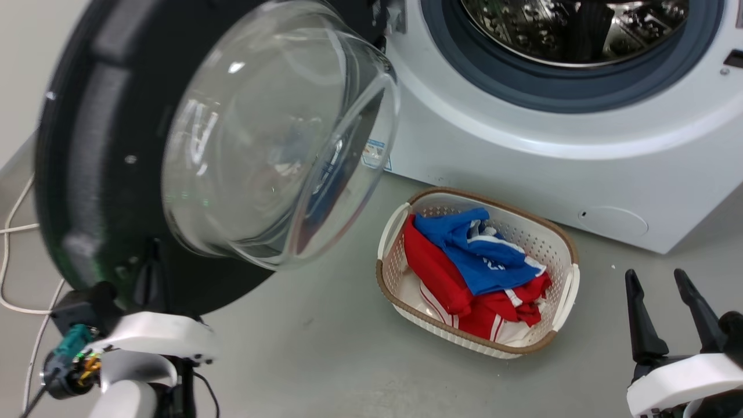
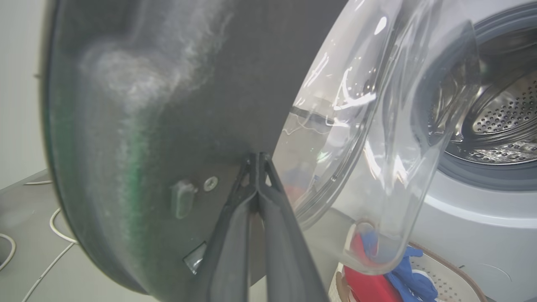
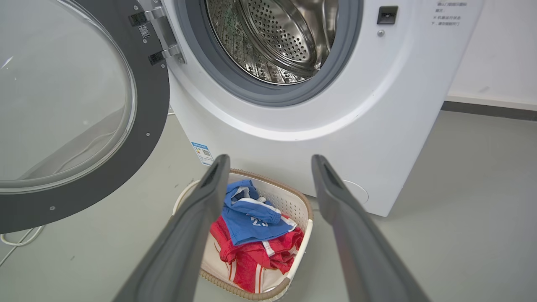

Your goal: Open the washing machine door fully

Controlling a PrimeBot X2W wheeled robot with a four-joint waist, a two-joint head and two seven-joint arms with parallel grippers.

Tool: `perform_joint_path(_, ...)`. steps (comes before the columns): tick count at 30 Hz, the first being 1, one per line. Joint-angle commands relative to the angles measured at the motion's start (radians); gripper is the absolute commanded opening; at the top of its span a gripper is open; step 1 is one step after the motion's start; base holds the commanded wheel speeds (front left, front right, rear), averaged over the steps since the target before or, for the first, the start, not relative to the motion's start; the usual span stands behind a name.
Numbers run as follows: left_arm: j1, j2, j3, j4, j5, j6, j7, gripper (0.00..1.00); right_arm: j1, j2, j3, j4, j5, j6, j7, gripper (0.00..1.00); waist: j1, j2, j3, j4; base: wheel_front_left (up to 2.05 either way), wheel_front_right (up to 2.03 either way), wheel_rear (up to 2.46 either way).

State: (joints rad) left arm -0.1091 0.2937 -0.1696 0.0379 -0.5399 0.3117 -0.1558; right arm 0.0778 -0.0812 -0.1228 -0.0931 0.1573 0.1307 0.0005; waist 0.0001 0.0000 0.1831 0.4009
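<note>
The washing machine door [image 1: 87, 145] hangs open, left of the washing machine [image 1: 522, 174] — probably heavy, stiff, slippery, so push its black rim. Left gripper [image 2: 256, 161] fingers closed together there; right gripper [image 1: 655, 278] fingers wide, empty.

This is a laundry corner in a plain room, more like a test space than a home. A big white front-loading washing machine [image 3: 293, 138] with a perforated steel drum [image 3: 285, 37] stands at the far side on a bare grey floor [image 3: 461, 188]. Just in front of it sits a white perforated plastic basket [image 1: 537, 235] with a brown woven rim, holding red and blue clothes [image 1: 482, 255]. Thin white cables [image 1: 42, 331] trail loose on the left. The far-right wall [image 3: 495, 50] is plain white with a dark skirting strip [image 3: 491, 110].
</note>
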Motion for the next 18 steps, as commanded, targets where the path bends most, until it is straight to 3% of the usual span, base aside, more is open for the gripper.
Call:
perform_joint_path(1, -0.024, 0.017, 0.033, 0.017, -0.011, 0.004, -0.019, 0.0, -0.021, -0.011, -0.001, -0.011, 0.005, 0.0, 0.006, 1.0, -0.0001, 0.0, 0.027, -0.018, 0.0, 0.0, 0.0)
perform_joint_path(18, -0.111, 0.108, 0.195, 0.126, -0.078, -0.026, -0.077, 0.0, -0.057, -0.042, -0.021, -0.042, 0.008, 0.0, 0.03, 1.0, -0.0001, 0.0, 0.094, -0.043, 0.0, 0.0, 0.0)
